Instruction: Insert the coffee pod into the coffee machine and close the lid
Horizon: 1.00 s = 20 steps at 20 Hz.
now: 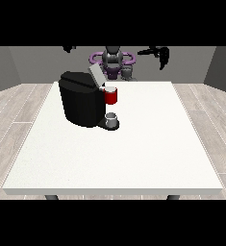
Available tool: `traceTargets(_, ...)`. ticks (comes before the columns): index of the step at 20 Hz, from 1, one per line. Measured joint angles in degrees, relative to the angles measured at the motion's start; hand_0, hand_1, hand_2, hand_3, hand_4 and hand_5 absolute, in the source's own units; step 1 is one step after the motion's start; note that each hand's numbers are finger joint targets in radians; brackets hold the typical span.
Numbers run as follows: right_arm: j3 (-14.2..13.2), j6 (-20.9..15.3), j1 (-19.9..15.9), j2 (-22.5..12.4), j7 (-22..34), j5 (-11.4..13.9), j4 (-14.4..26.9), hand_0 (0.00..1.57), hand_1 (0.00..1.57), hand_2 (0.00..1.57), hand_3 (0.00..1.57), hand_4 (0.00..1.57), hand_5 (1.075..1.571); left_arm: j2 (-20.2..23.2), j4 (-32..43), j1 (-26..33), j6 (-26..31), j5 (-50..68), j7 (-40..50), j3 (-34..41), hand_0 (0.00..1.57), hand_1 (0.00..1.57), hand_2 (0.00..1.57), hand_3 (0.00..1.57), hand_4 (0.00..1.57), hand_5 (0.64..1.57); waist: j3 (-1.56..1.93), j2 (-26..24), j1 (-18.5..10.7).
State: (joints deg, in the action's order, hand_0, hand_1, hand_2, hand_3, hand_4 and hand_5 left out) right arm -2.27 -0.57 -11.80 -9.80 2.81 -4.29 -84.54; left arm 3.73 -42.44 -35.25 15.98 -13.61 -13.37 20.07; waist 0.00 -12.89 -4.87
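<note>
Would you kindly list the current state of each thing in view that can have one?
Coffee machine: upright on the table.
Lid: raised, open.
Red part at the machine's front: whether it is the pod, cannot tell.
Cup: upright on the machine's base.
Hand at the view's right: raised, holding nothing visible.
Hand at the view's left: raised, fingers unclear.

Bare test room, more lab than kitchen

I see one large white table [133, 158] on pale wood-plank flooring [13, 110], plain grey walls [37, 62] behind at twelve o'clock, and only a black coffee machine [81, 103] standing on the tabletop at ten o'clock.
</note>
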Motion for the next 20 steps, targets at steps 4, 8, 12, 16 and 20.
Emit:
traceTargets(4,0.31,0.32,-1.81,-0.77,-0.15,1.71,1.70,0.00,0.00,0.00,0.00,0.16,1.571,-1.82,-3.81,2.85,1.12,2.77,1.34,-1.26,0.00,0.00,0.00,0.00,0.00,1.571,0.01,0.42,-2.62)
traceTargets(8,-0.03,1.47,-3.49,-1.06,-0.62,1.89,3.61,0.00,0.00,0.00,0.00,0.00,1.571,-2.65,-9.28,6.37,2.00,5.05,3.01,-2.89,0.00,0.00,0.00,0.00,0.22,1.571,0.00,1.62,-4.08)
traceTargets(12,-0.38,2.25,-5.48,-0.45,-0.76,1.49,5.50,0.00,0.00,0.00,0.00,0.00,1.571,-2.63,-15.01,10.01,1.65,6.77,4.29,-4.79,0.00,0.00,0.00,0.00,0.00,1.571,0.01,3.37,-4.41)
traceTargets(16,-2.22,3.04,-7.19,-0.59,-2.34,0.48,9.14,0.00,0.00,0.00,0.00,0.00,1.571,-3.18,-19.97,13.41,0.25,9.29,5.15,-7.44,0.00,0.00,0.00,0.00,0.00,1.571,0.02,5.56,-5.37)
traceTargets(20,-4.00,3.98,-10.09,-1.28,-3.60,-0.30,12.96,0.00,0.00,0.00,0.00,0.00,1.571,-3.11,-25.46,15.36,-0.10,11.51,7.78,-8.58,0.00,0.00,0.00,0.00,0.00,1.571,0.03,7.96,-5.48)
